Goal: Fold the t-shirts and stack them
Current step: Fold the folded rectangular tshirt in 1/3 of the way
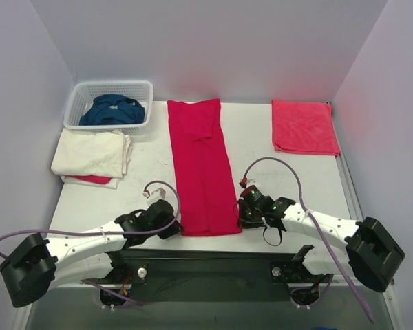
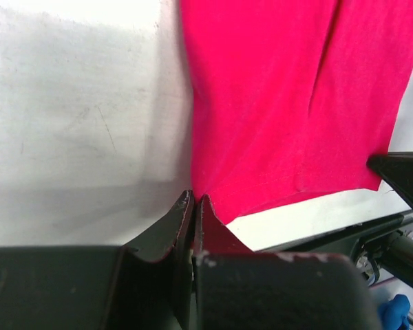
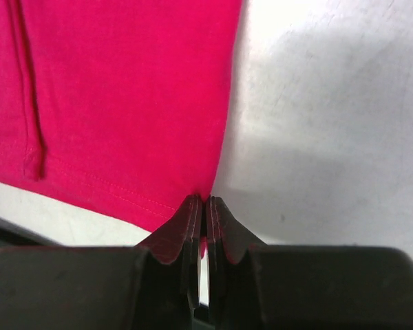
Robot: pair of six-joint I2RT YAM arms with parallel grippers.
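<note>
Container: a white plastic lattice basket (image 1: 74, 103) is set at the far left of the pale surface (image 1: 261, 144), and a crumpled dark blue t-shirt (image 1: 112, 110) is held inside. In front of it, a folded cream-white t-shirt (image 1: 89, 152) is laid over a red item (image 1: 93, 179), mostly hidden. The long crimson red t-shirt (image 1: 201, 168) is laid flat at centre. Its near corners are pinched by the left pincer (image 2: 195, 201) and the right pincer (image 3: 205, 201), each pressed together on fabric.
</note>
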